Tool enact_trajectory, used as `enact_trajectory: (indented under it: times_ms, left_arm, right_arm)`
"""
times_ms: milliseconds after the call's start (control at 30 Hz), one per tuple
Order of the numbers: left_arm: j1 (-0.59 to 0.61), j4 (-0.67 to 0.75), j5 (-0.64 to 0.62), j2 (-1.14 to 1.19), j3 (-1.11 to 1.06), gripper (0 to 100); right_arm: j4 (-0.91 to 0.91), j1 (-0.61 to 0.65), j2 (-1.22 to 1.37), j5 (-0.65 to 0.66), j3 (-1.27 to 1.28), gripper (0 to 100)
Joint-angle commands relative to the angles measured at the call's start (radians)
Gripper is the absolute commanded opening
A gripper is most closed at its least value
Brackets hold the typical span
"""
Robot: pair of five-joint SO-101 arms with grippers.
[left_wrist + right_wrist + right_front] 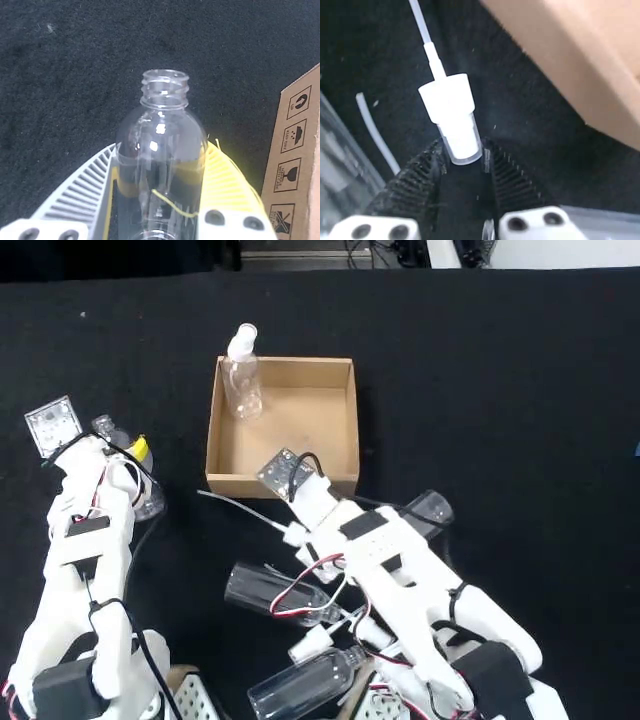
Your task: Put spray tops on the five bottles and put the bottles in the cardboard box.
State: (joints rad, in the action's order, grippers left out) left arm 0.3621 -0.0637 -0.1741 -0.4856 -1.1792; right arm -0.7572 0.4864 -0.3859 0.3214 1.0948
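Left gripper (162, 167) clamps the clear, uncapped plastic bottle (162, 127) beside the brown cardboard box (283, 483). Right gripper (463, 152) pinches the white spray top (451, 102) near the box front. Best line the thin dip tube (421, 25) with the open neck (165, 82) first, then lower and twist.

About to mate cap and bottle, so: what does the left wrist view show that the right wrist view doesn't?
Left wrist view: the left claw shut on an uncapped clear bottle, threaded neck bare. Right wrist view: the right claw shut on a white spray top, dip tube pointing away, and a second tube lying on the black cloth. Both: a side of the cardboard box and the black cloth.
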Motion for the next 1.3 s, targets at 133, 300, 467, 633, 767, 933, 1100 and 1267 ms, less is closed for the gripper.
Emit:
enact_trajectory:
  times_ms: [133, 300, 467, 633, 767, 933, 1100, 1267]
  left_arm:
    - [-0.008, 0.021, -0.002, -0.046, 0.016, 13]
    - [-0.008, 0.021, -0.002, -0.048, 0.016, 13]
    - [-0.008, 0.021, -0.002, -0.046, 0.016, 13]
    - [-0.008, 0.021, -0.002, -0.046, 0.016, 13]
    - [-0.008, 0.021, -0.002, -0.046, 0.016, 13]
    - [-0.008, 0.021, -0.002, -0.046, 0.016, 13]
    - [-0.008, 0.021, -0.002, -0.044, 0.016, 13]
    - [-0.008, 0.021, -0.002, -0.043, 0.016, 13]
  right_arm:
    - [-0.288, 0.014, -0.28, 0.009, -0.133, 3.2]
    - [-0.594, 0.012, -0.389, 0.091, -0.268, 3.2]
    - [-0.827, -0.031, -0.423, 0.292, -0.38, 2.9]
    - [-0.835, -0.348, -0.417, 0.304, -0.461, 3.0]
    - [-0.764, -0.669, -0.417, 0.296, -0.486, 3.1]
    - [-0.618, -1.022, -0.38, 0.21, -0.452, 3.1]
    - [-0.503, -1.24, -0.176, -0.02, -0.433, 3.2]
    - [-0.457, -1.258, -0.027, -0.247, -0.423, 3.3]
